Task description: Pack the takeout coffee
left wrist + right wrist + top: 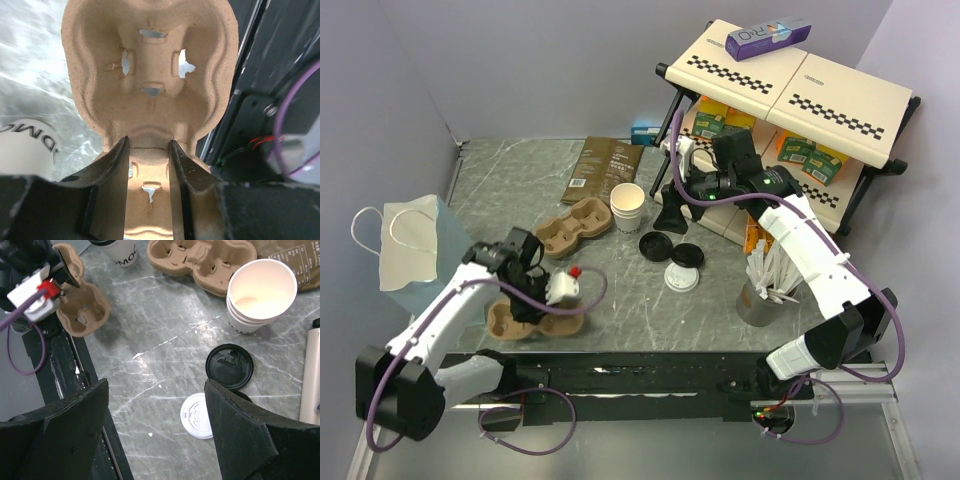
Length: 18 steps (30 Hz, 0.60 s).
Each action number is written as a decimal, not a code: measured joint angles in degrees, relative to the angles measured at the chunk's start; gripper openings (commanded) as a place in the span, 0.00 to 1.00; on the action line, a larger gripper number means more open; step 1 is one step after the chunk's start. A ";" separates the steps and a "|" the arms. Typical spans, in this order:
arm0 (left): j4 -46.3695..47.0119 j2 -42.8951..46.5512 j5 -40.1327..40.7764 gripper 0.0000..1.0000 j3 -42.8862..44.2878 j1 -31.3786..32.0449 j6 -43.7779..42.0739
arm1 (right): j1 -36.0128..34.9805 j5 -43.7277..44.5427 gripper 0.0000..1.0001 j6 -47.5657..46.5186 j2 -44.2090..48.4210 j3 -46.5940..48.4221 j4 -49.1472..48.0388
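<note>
1. Grey marbled table (620,310) spreads under both my arms. Plain pale walls stand behind it, and a rack of checkered boxes (800,90) stands beyond my right arm.
2. My left gripper (148,141) is closed partway down onto a brown cup carrier (150,65). The fingers pinch the raised middle between its two wells, and the pulp meets both inner faces. One empty well lies straight ahead of the fingertips, and the other sits beneath the fingers.
3. The takeout coffee (25,147), a white cup with dark lettering, stands on the table just beside this gripper. In the left wrist view it is to the left of the fingers and does not touch the carrier.
4. My right gripper (156,385) hangs wide open with nothing in it, well apart from the coffee. Bare marble and part of a lid show between its fingers.
5. A white lid (196,415) lies flat just beside one of the right gripper's fingertips, and a black lid (230,366) lies next to it. A stack of white cups (260,295) stands open-mouthed a little farther ahead of the gripper.
6. A second carrier (200,260) lies beyond the stack as seen from my right gripper, empty and flat on the table.
7. Farther out from that gripper lies a dark coffee pouch (603,168). A metal tin of stirrers (760,290) stands back beside my right forearm.
</note>
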<state>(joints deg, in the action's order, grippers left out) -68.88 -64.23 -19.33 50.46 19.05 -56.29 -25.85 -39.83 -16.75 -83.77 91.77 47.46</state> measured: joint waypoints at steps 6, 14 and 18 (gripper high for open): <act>3.63 8.81 4.20 0.12 -10.95 0.00 -8.22 | 0.00 0.04 0.84 -0.24 0.00 -0.17 0.28; 6.80 10.25 5.01 0.61 -13.35 0.00 -9.73 | 0.02 0.02 0.84 -0.46 0.00 -0.35 0.57; 5.42 11.67 4.09 0.71 -12.37 0.00 -10.05 | 0.02 0.00 0.84 -0.68 0.00 -0.39 1.01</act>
<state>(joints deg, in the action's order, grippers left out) -63.46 -52.56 -15.25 38.09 19.05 -66.35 -25.82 -39.83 -17.43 -83.77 91.37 48.47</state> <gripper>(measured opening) 0.678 0.839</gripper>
